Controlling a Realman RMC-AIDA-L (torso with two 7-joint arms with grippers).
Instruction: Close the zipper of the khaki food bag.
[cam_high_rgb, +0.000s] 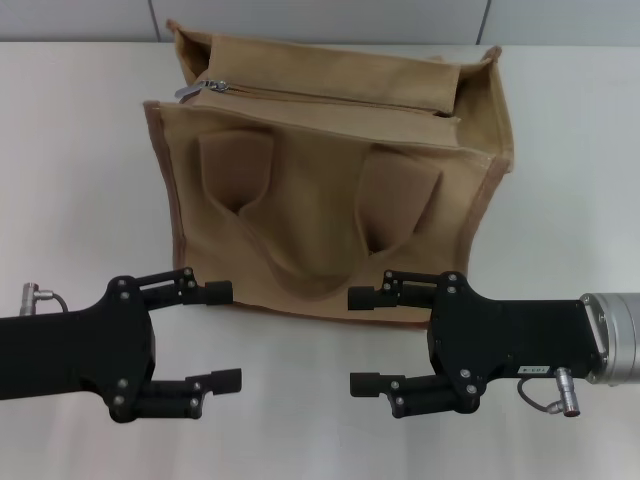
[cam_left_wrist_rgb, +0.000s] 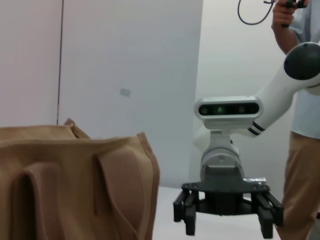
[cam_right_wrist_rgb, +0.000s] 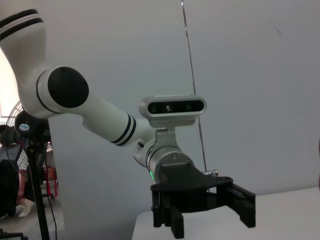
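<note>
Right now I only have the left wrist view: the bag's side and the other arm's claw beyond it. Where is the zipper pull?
Observer: The silver pull tab sits at the robot's-left end of the zipper, on top of the khaki food bag.
Operator: Where is my left claw relative to it?
Observer: The left claw is open and empty, low in front of the bag's near face, well below the pull.
Operator: And the right one, seen from the head?
Observer: The right claw is also on the bag's near side, level with the left one, their tips pointing at each other across a gap.
</note>
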